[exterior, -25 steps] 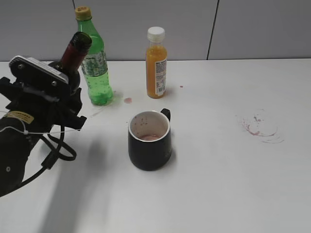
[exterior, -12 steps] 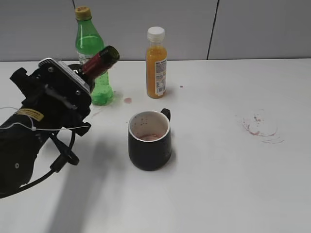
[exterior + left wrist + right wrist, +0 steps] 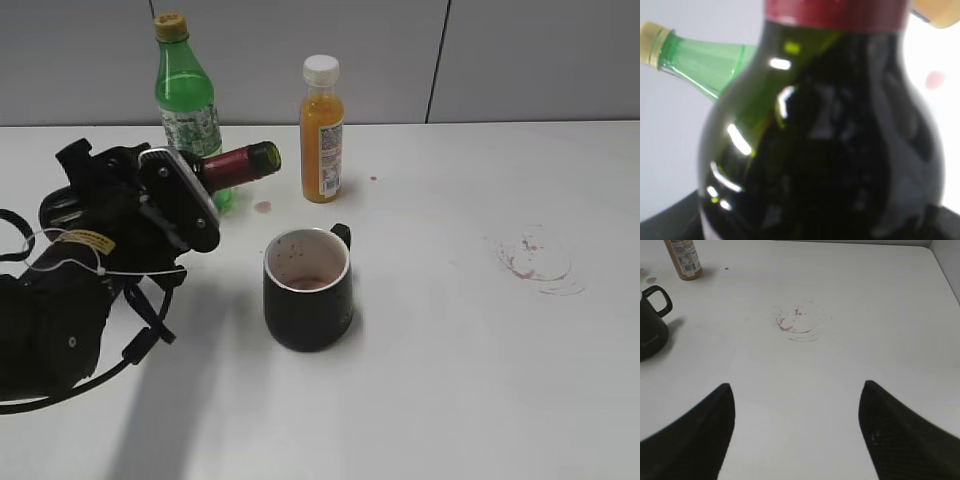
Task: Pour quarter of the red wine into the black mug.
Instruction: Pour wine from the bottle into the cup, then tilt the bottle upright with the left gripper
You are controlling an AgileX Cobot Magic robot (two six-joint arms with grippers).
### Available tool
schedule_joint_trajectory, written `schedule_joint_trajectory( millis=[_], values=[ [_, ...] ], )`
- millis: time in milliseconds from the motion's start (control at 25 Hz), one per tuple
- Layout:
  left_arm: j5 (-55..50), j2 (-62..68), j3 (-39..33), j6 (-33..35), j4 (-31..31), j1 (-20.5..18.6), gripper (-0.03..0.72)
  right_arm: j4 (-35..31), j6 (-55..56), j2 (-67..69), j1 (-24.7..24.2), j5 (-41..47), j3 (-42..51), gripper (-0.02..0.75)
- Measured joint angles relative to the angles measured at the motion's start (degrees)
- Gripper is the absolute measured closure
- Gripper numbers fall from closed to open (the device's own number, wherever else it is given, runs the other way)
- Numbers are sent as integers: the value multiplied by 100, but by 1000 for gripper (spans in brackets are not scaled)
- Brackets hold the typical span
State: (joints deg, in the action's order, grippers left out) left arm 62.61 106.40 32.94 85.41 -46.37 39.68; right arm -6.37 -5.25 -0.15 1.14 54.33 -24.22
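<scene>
The exterior view shows the left gripper (image 3: 165, 195) clamping the tilted wine bottle (image 3: 235, 163) left of the black mug (image 3: 307, 290), while the right gripper (image 3: 796, 432) spreads wide over bare table (image 3: 840, 300).

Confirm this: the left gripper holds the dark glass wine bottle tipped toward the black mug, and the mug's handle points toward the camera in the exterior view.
Not quite. The left gripper does hold the dark glass wine bottle tipped toward the squat black mug, but the exterior view shows the handle at the mug's right side, angled away from the camera.
</scene>
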Motion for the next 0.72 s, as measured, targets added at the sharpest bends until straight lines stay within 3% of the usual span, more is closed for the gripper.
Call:
schedule_joint_trajectory(
  millis=[720],
  values=[
    [19, 0, 34, 1796, -48, 7, 135, 0, 0, 0, 0, 0, 0, 153]
  ],
)
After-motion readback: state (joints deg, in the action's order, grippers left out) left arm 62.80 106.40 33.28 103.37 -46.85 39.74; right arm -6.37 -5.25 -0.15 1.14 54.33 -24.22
